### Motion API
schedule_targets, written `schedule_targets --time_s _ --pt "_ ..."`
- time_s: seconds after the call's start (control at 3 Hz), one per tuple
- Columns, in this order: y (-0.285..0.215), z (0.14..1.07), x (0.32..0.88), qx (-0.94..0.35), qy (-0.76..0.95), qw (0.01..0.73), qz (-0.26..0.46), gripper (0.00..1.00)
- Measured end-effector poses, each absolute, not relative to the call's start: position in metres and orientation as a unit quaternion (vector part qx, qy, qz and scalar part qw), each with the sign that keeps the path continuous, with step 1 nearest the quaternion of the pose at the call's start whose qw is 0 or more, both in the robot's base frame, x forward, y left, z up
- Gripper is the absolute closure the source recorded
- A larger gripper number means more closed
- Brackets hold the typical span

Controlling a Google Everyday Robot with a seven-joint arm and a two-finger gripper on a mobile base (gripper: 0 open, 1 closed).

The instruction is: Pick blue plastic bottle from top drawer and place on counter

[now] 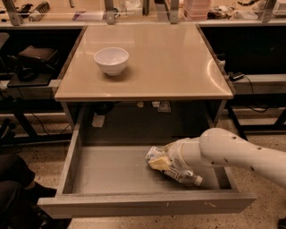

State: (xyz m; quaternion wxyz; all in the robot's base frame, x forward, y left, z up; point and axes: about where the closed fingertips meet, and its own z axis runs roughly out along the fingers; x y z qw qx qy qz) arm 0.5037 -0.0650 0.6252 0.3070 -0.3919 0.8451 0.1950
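The blue plastic bottle (178, 172) lies on its side on the floor of the open top drawer (111, 167), right of the middle, with its white cap pointing to the front right. My gripper (159, 163) is down inside the drawer at the bottle's left end, touching it. The white arm reaches in from the right and hides part of the bottle. The beige counter (170, 62) is above the drawer.
A white round bowl (111, 60) stands on the counter's left side. A cluttered workbench with metal posts (109, 11) runs along the back. Dark shelves flank the counter on both sides. The drawer's front panel (143, 206) is nearest the camera.
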Motion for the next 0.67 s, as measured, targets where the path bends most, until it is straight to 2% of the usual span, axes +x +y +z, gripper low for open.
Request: schedule_targets --time_s 0.33,0.67 --pt "-0.099 0.686 0.524 -0.397 0.845 0.322 0.155 1.0" --pt "-0.145 0.777 0.553 -0.387 0.853 0.333 0.109 1.0"
